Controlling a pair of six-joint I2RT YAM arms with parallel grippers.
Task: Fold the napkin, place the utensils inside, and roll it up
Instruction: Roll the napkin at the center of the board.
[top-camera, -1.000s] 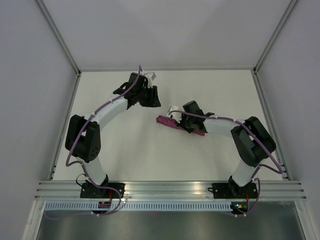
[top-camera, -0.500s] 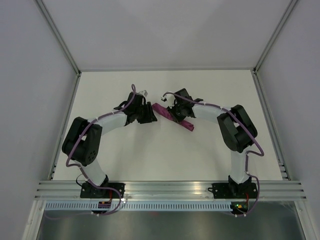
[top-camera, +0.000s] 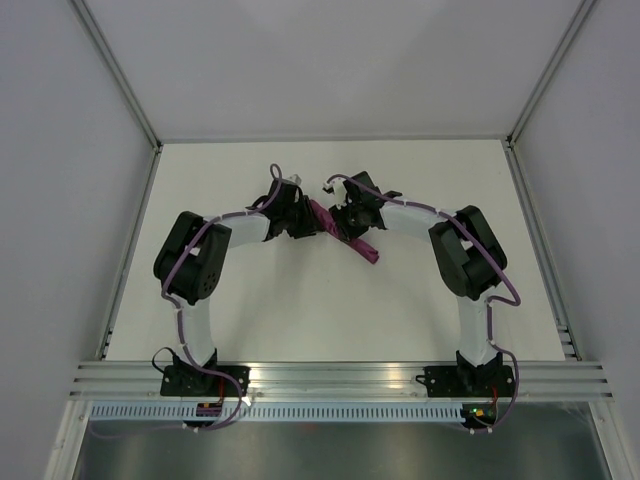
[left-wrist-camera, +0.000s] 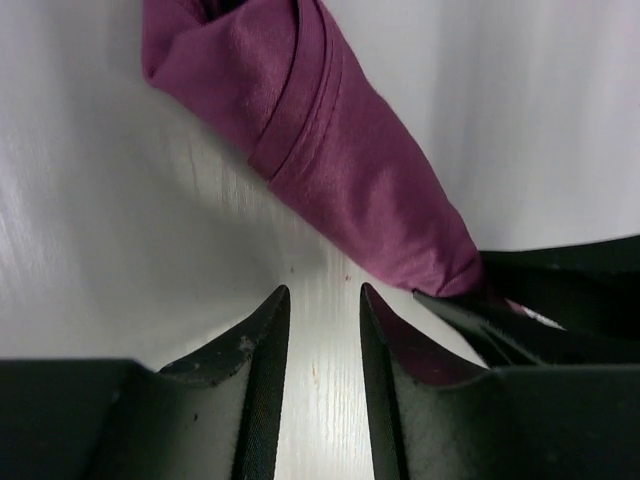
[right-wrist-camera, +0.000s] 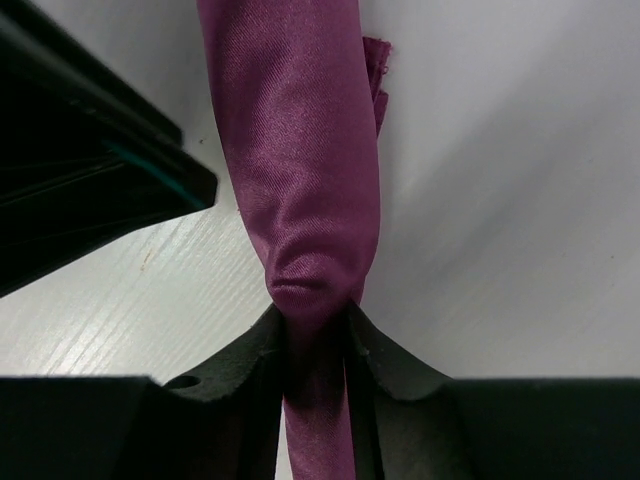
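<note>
Looking down from the top camera, I see the napkin (top-camera: 366, 248) wound into a slim plum-purple roll on the white table (top-camera: 250, 310). It sits a little beyond the middle of the table, between the two arms. Its long axis runs on a diagonal: the far end points toward the left gripper (top-camera: 303, 222), and the near end trails off toward the right arm's side.

My right gripper (top-camera: 343, 222) sits over the roll partway along it. In the right wrist view its claw (right-wrist-camera: 312, 335) is squeezed almost closed on the cloth. The dark fingers (right-wrist-camera: 390, 365) pinch the roll into a narrow waist, and the fabric puckers just ahead of them. From there the roll runs straight away from the camera. The cloth is thin with a soft satin sheen, and a bit of hemmed edge (right-wrist-camera: 375, 70) peeks out on the right side near the far end.

In the left wrist view the left claw (left-wrist-camera: 320, 295) is only slightly parted and holds nothing. Faintly grained tabletop shows through the slit between its tips. The roll (left-wrist-camera: 340, 170) lies just ahead of it and apart from it. It slants from upper left to lower right, with overlapping layers and a folded band wrapping around it.
</note>
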